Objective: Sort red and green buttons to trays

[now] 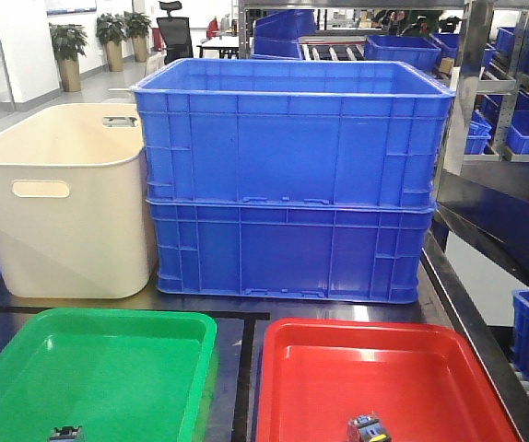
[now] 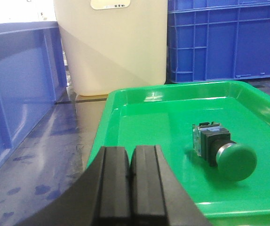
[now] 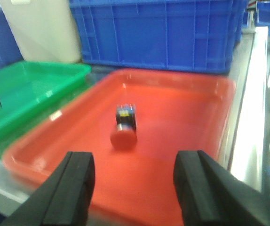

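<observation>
A green tray [image 1: 108, 368] and a red tray [image 1: 375, 368] lie side by side at the table's front. One green-capped button [image 2: 222, 150] lies on its side inside the green tray [image 2: 139, 122], also visible as a small dark block [image 1: 65, 433]. A red-capped button [image 3: 124, 125] lies in the middle of the red tray [image 3: 182, 108], seen too as a dark block [image 1: 367, 429]. My left gripper [image 2: 131, 155] is shut with nothing in it, over the green tray's front left corner. Over the red tray's near rim hangs my right gripper [image 3: 132, 162], open and empty, the red button ahead of it.
Two stacked blue crates [image 1: 292, 184] stand behind the trays, with a cream tub [image 1: 62, 203] to their left. Another blue crate wall [image 2: 17, 89] rises left of the green tray. The table's right edge [image 3: 252, 117] runs beside the red tray.
</observation>
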Available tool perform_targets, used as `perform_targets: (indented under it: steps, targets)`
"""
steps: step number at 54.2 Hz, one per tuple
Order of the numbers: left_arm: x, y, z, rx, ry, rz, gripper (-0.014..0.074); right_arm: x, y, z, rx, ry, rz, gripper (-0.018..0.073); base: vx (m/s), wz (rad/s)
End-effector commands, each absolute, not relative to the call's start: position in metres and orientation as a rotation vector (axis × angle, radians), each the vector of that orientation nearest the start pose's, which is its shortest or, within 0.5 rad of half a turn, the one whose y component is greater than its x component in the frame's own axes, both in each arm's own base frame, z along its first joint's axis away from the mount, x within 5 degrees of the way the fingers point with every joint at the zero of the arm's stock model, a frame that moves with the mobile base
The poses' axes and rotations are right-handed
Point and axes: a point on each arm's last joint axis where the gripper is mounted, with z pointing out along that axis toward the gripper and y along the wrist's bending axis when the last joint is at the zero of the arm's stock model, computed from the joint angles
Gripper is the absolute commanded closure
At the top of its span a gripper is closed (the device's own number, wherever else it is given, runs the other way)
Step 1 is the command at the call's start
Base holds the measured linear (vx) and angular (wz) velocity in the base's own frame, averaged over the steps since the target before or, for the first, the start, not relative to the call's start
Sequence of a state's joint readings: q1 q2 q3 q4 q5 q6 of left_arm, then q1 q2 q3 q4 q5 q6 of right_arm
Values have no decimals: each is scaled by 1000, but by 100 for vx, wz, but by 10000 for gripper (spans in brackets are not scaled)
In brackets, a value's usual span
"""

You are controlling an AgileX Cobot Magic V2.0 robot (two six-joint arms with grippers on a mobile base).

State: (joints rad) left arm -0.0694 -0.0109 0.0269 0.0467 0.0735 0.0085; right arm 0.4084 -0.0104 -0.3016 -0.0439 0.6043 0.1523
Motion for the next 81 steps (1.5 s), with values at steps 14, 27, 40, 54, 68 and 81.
perform_targets:
  steps: [14, 27, 40, 54, 68, 81]
  targets:
    - [54, -4, 214, 88, 1450, -24, 603, 43, 18, 232, -215, 1632, 413, 277, 0, 0]
    - [54, -4, 213, 88, 1451, -24, 603, 52, 22, 197, -208, 1538, 427, 504, 0, 0]
    - [54, -4, 213, 88, 1451, -24, 603, 55, 15, 199, -116, 1512, 298, 573, 0, 0]
    - [54, -4, 213, 88, 1451, -24, 603, 56, 5, 198, 8, 1525, 157, 571, 0, 0]
    - [54, -4, 213, 88, 1451, -24, 603, 57, -2, 198, 108, 1521, 53, 571, 0, 0]
    - [54, -4, 213, 88, 1451, -24, 603, 57, -3, 198, 128, 1518, 37, 571, 0, 0]
